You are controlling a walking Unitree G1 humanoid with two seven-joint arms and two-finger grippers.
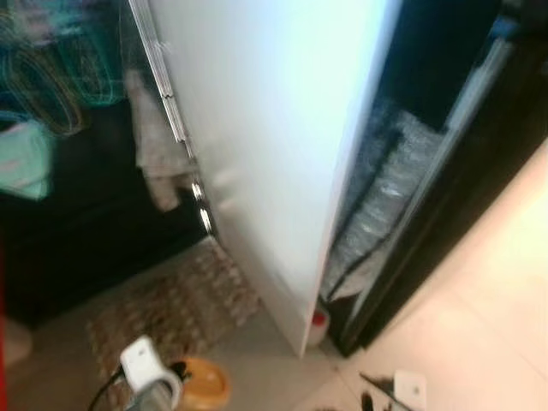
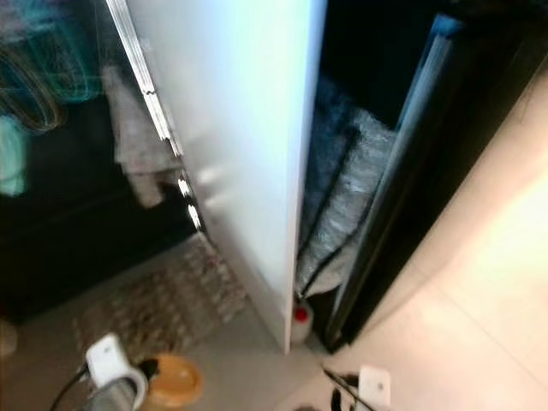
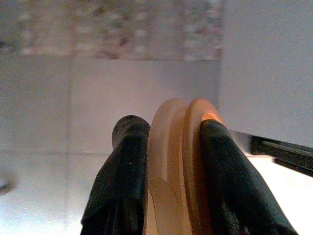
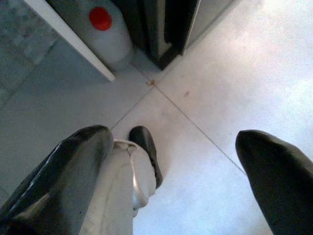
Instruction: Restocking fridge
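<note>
The white fridge door stands edge-on before me, with a dark gap to its right. Low in the left eye view, my left gripper is shut on a round tan-orange dish. The left wrist view shows its black fingers clamped on the dish's double rim, above grey floor tiles. My right gripper hangs open over the pale floor, its fingers wide apart with a white and black object in view between them; it also shows in the corner of the eye views. The eye views are blurred.
Silver crinkled padding fills the dark gap. A clear jug with a red cap stands at the door's foot. A patterned rug lies to the left, below a dark cabinet with a hanging towel. Pale tiles spread to the right.
</note>
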